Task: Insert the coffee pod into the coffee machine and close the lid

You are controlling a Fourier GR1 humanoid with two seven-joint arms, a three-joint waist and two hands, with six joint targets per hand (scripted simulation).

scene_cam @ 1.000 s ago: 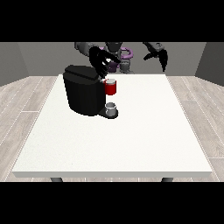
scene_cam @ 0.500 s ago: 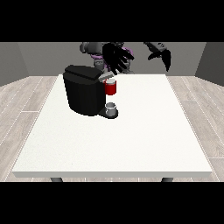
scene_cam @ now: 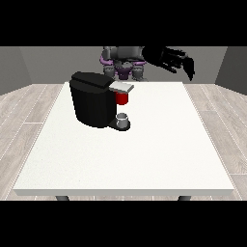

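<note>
Working across from the view's left: the coffee machine [scene_cam: 95, 99] is sitting black and squat on the white table [scene_cam: 144, 159], toward the far left part, its grey lid [scene_cam: 121, 87] lying level over a red thing at the machine [scene_cam: 122, 98]. Below that, a small grey thing [scene_cam: 123, 118] is resting on the machine's base plate; I am not able to tell whether it is the pod or a cup, so I am not placing the pod anywhere. I am judging a pod to be light, stiff-walled and smooth, likely to slip, so I would be pinching it at the rim between thumb and fingertips rather than squeezing its sides. The lid looks thin and hinged; I would be pressing it down flat near its free edge. Further right, my hand at the view's right [scene_cam: 176, 60] is hanging raised above the table's far edge, well apart from the machine, fingers drooping relaxed and holding nothing. My other hand is showing too, raised just left of that one.
</note>
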